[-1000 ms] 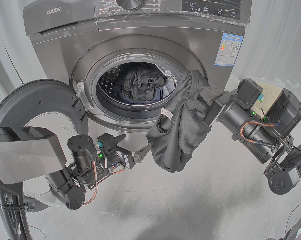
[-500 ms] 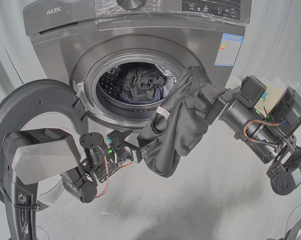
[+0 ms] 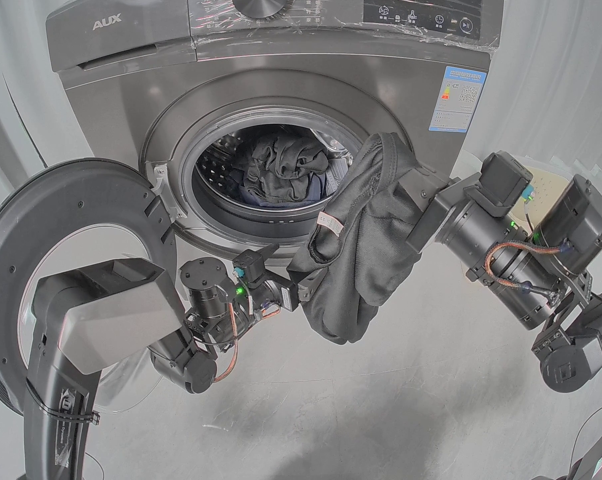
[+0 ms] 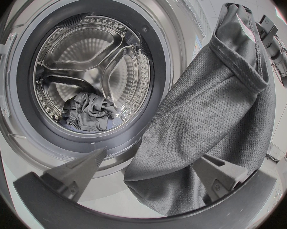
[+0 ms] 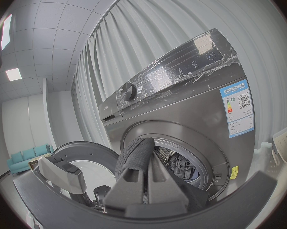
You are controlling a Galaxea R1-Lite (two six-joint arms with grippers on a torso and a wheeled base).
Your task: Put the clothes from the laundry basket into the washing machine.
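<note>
A dark grey garment [image 3: 361, 248] hangs in front of the right side of the washing machine's [image 3: 114, 101] open port. My right gripper [image 3: 408, 183] is shut on the garment's upper edge [image 5: 135, 156], level with the port's rim. My left gripper [image 3: 306, 287] sits low below the port, open, with its fingertips at the garment's lower part. In the left wrist view the cloth [image 4: 207, 118] droops between the spread fingers [image 4: 86, 169], nearer the far one. More dark clothes [image 3: 281, 165] lie in the drum [image 4: 88, 112].
The round door [image 3: 68, 201] stands swung open to the left of the port. A cream laundry basket [image 3: 548, 185] sits behind my right arm, beside the machine. Pale floor lies in front of the machine.
My left arm has moved right, bringing its open gripper against the garment's lower part. The hanging cloth swung left, then settled back. My right gripper has barely shifted.
</note>
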